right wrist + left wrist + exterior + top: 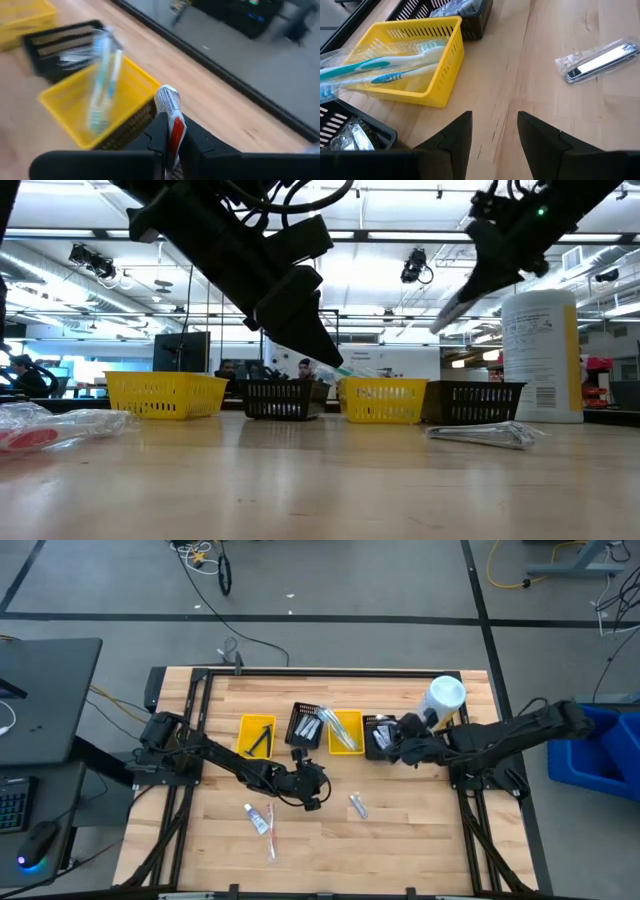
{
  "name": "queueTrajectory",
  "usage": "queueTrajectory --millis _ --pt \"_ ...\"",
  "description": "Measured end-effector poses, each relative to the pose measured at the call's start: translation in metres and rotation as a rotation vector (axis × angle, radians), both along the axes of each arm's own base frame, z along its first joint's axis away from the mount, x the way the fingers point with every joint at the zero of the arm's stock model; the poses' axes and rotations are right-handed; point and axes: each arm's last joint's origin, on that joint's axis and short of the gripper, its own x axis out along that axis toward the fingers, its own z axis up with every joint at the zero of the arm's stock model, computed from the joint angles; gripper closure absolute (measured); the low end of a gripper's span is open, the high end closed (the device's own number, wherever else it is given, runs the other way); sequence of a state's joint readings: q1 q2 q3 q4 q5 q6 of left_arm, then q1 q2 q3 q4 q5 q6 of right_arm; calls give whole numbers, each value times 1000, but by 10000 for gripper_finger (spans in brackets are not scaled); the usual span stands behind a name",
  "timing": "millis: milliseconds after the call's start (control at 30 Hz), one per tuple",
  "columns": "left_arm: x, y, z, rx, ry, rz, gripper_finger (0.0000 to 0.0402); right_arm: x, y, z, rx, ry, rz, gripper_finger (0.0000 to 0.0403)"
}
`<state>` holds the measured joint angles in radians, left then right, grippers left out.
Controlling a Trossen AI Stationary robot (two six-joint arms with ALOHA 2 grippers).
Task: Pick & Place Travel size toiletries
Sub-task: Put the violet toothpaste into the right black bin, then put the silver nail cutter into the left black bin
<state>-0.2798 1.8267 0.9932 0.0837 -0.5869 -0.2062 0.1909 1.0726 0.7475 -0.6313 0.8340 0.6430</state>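
Looking straight down on the light wooden worktop (400, 840), I see four small mesh bins in a row toward 12 o'clock: a yellow bin (257, 734) holding a dark-handled item, a black bin (308, 726), a second yellow bin (346, 731) with wrapped teal-and-white toothbrushes (385, 70) lying in it, and another black bin (378, 736) at the 3 o'clock end. A big white cylindrical bottle (444, 698) stands just beyond that last bin.

My left end effector (312, 788) hangs over the middle of the worktop, at 6 o'clock from the black and yellow bins. Its fingers (455, 137) stand apart and I see nothing between them, only bare wood.

My right end effector (398, 745) sits over the 3 o'clock black bin. Its fingers are pinched on a small white-and-red toothpaste tube (171, 117), which sticks up between them.

Loose toiletries lie on the wood: a clear-wrapped flat metal item (357, 804) at 4 o'clock from the left end effector, and a white-and-blue tube (259, 817) with a slim wrapped piece beside it at 8 o'clock.
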Motion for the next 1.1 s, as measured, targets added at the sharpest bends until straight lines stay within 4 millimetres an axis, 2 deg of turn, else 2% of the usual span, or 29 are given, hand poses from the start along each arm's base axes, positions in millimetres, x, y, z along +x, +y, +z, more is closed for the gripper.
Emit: queueTrajectory --millis 100,367,600,933,1100 --pt "0 0 0 0 0 0 235 0 -4 -6 42 -22 -77 368" --pt "0 0 0 -1 0 0 235 2 -7 -58 106 -51 -88 368" --pt "0 0 0 -1 -1 -1 235 -4 -16 -86 88 -39 -108 359" --pt "0 0 0 -1 -1 -1 235 -1 -23 -88 92 5 -66 311" --pt "0 0 0 -2 -1 -3 235 3 -24 -80 1 38 15 271"
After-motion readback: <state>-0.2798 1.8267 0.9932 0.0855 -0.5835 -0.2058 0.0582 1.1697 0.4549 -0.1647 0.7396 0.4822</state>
